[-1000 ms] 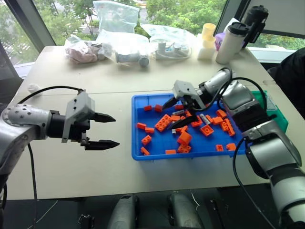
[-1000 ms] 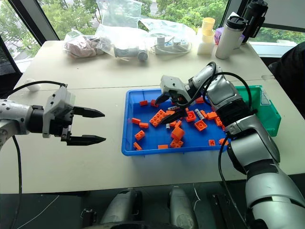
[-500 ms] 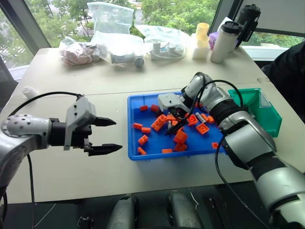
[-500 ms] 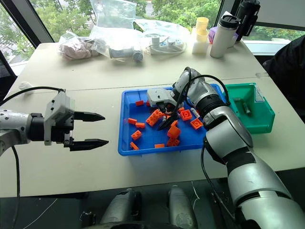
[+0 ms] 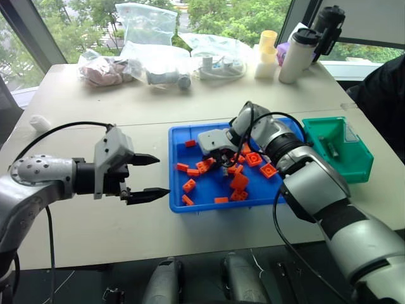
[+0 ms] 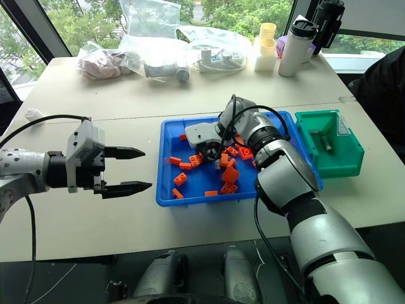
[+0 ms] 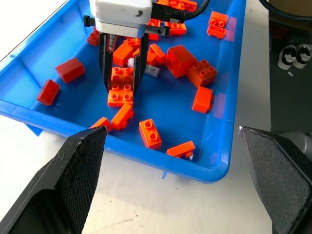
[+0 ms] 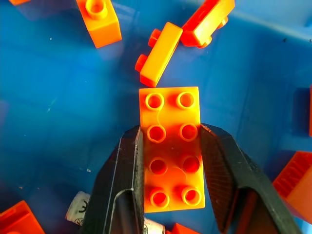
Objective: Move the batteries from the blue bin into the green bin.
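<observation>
The blue bin (image 5: 180, 204) sits mid-table, scattered with orange bricks. My right gripper (image 5: 217, 163) reaches down into its middle, and the right wrist view shows it (image 8: 170, 132) shut on a flat orange eight-stud brick (image 8: 171, 155), a finger pressed to each long side. Small grey batteries (image 7: 151, 71) lie just to the right of that brick, one end showing beside a finger (image 8: 78, 208). The green bin (image 5: 343, 166) stands to the right of the blue one with a grey battery (image 5: 333, 147) inside. My left gripper (image 5: 154, 176) hovers open over the table, left of the blue bin.
Clear plastic bags (image 5: 152, 54) with odds and ends line the table's far side. A white bottle (image 5: 295, 56) and a black bottle (image 5: 329, 26) stand at the back right. A person's dark sleeve (image 5: 387, 101) is at the right edge.
My right gripper has dropped lower and closed from wide open onto the orange brick. The left gripper has barely moved.
</observation>
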